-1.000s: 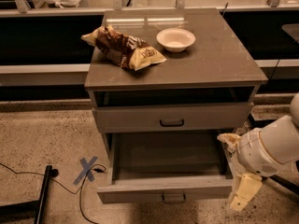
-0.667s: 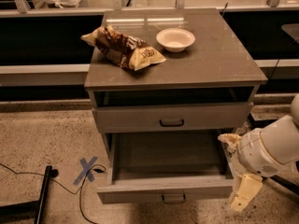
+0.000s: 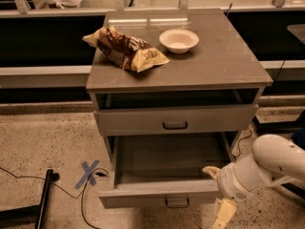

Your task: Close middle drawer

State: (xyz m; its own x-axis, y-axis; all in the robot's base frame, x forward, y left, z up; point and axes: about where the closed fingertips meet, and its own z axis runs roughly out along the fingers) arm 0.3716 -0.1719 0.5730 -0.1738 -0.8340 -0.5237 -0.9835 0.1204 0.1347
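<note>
The middle drawer [image 3: 157,193] is pulled far out of the grey-tan cabinet, and its empty inside shows. Its small dark loop handle [image 3: 177,202] sits at the centre of the front. My gripper [image 3: 218,192] is at the right end of that drawer's front, on a white arm that comes in from the right. It is open and holds nothing. One cream finger [image 3: 211,171] is just behind the front's top edge. The other finger [image 3: 223,214] hangs in front of and below it.
The drawer above [image 3: 175,119] stands slightly out. On the cabinet top [image 3: 214,66] lie a chip bag [image 3: 125,49] and a white bowl [image 3: 178,40]. On the floor at the left are a blue tape X [image 3: 88,173], a black cable [image 3: 28,185] and a dark stand [image 3: 28,205].
My gripper has moved left and down, from beside the drawer's right side to the right end of its front. The drawer has not visibly moved.
</note>
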